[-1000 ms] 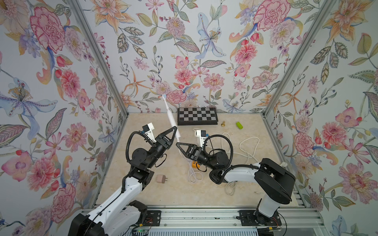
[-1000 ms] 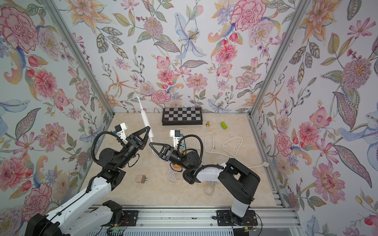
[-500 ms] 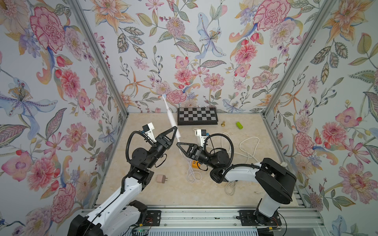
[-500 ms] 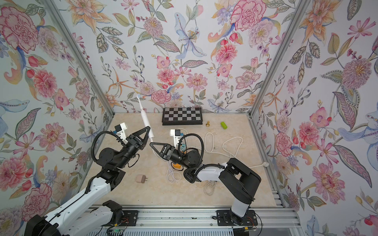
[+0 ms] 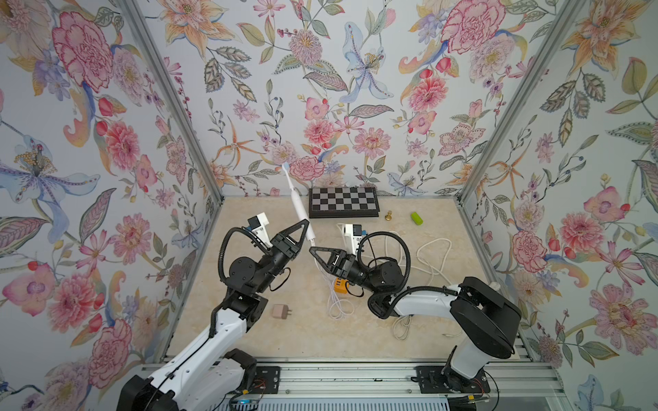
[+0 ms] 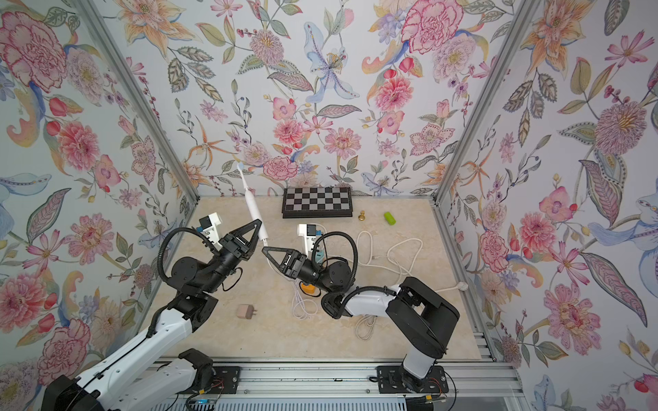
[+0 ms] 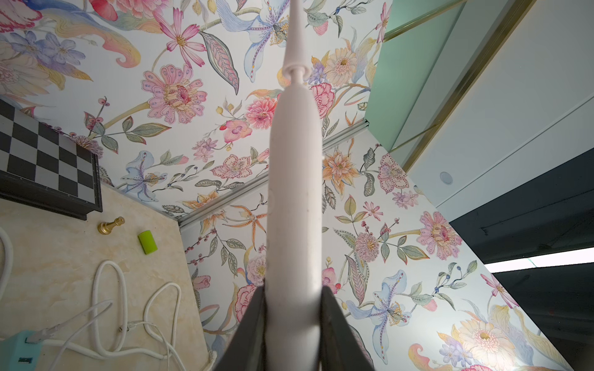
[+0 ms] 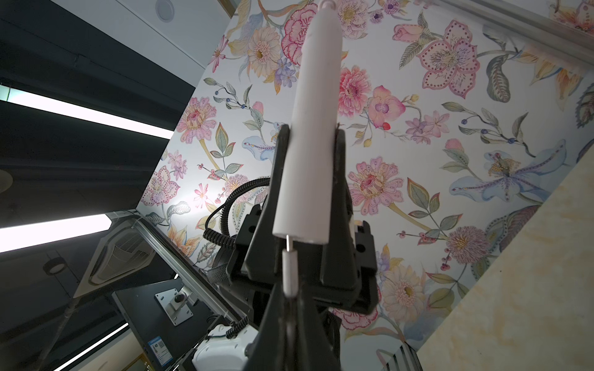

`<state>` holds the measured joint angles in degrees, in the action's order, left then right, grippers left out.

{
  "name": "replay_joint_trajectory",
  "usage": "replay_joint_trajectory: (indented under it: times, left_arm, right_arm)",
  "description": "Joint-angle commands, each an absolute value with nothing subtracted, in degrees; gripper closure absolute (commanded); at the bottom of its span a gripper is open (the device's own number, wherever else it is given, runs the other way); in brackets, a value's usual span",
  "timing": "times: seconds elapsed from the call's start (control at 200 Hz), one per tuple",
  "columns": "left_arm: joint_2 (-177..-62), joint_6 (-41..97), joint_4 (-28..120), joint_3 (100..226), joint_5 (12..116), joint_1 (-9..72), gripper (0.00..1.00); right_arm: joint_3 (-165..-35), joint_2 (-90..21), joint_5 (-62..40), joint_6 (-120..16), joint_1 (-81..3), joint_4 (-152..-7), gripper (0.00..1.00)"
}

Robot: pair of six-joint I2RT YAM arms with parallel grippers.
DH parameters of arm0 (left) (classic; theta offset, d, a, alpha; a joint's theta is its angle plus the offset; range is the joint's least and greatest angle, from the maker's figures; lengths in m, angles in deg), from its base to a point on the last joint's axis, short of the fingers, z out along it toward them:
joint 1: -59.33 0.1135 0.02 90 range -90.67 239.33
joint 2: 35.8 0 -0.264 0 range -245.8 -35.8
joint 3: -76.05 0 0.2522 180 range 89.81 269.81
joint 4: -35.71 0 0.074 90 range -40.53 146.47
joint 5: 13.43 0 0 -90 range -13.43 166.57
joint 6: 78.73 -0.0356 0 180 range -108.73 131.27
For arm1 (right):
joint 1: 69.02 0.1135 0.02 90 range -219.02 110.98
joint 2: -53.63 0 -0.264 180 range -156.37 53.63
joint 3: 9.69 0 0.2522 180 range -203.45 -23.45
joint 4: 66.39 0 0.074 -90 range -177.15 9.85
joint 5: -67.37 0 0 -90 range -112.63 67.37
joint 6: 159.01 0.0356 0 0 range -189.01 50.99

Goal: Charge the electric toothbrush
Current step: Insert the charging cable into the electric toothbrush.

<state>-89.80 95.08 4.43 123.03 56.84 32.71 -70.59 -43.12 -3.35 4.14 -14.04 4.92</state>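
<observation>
Clamping toothbrush (image 5: pixel 298 208), left gripper (image 5: pixel 306 225); plug (image 8: pixel 290 276) seemingly touching base edge.

Bright, even light; sharp, wide-angle edges.

Cell contents by count: robot arms (image 5: pixel 213 338) (image 5: pixel 423 306), two; electric toothbrush (image 5: pixel 298 206), one; chessboard (image 5: pixel 343 201), one, far centre; brass pawn (image 5: pixel 389 215), one; green block (image 5: pixel 416 218), one; pink plug adapter (image 5: pixel 281 311), one, near left; orange block (image 5: pixel 340 284), one; teal power strip (image 7: pixel 14 351), one; white cables (image 5: pixel 432 256), tangled, number indeterminable
</observation>
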Motion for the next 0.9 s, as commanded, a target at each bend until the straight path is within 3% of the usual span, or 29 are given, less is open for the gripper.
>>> replay_joint_trajectory:
  times: [0.0, 0.896]
  left_arm:
    - [-88.8, 95.2, 4.94, 124.15, 52.94, 31.48, 1.0]
    - [-87.52, 95.13, 7.49, 126.09, 53.26, 31.49, 1.0]
  right_arm:
    - [-71.76, -43.9, -6.38, 5.78, -14.98, 10.74, 1.0]
    - [-70.65, -45.85, -7.35, 4.07, -15.63, 10.5, 1.0]
